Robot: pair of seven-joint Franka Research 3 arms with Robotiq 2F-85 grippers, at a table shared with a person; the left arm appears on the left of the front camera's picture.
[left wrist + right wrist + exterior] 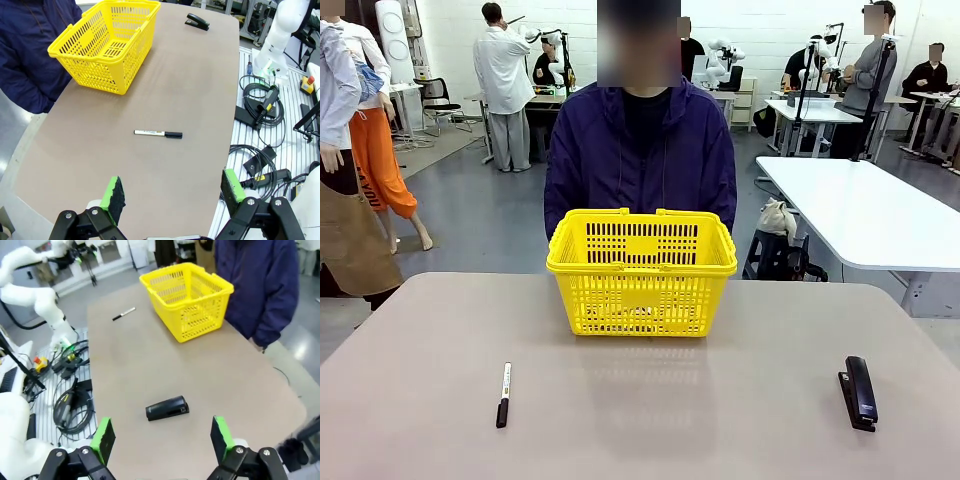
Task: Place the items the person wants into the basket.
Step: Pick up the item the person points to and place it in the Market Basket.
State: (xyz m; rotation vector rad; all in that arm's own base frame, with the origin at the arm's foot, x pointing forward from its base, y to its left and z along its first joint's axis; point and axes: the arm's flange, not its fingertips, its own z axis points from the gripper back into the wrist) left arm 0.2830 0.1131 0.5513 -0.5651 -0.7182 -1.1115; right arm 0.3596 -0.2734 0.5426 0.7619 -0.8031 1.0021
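In the front view the yellow basket (pixel 641 272) sits at the centre of the frame on the far part of the tan table (pixel 650 420), directly before the person (pixel 640 150) in the dark zip jacket, whose hands are hidden behind the basket and whose lower body is cut off by the table edge. Whether anything lies behind the lattice near the basket's floor is too hard to make out. A black marker with a white band (pixel 503 394) lies at lower left, and a black stapler (pixel 858 392) lies at lower right, both well apart from the basket.

In the left wrist view the left gripper (pixel 172 192) rises from the bottom edge with its green pads spread wide and nothing between them, above bare tabletop. The marker (pixel 158 133) lies at mid-frame; the basket (pixel 102 45) is at upper left, the stapler (pixel 197 21) at the top edge.

In the right wrist view the right gripper (pixel 162 437) likewise stands wide apart and holds nothing. The stapler (pixel 167 408) lies just above it in the frame, the basket (pixel 187 297) at upper centre, the marker (pixel 123 313) at upper left. The basket's inside looks bare here, though its near wall hides part of the floor.
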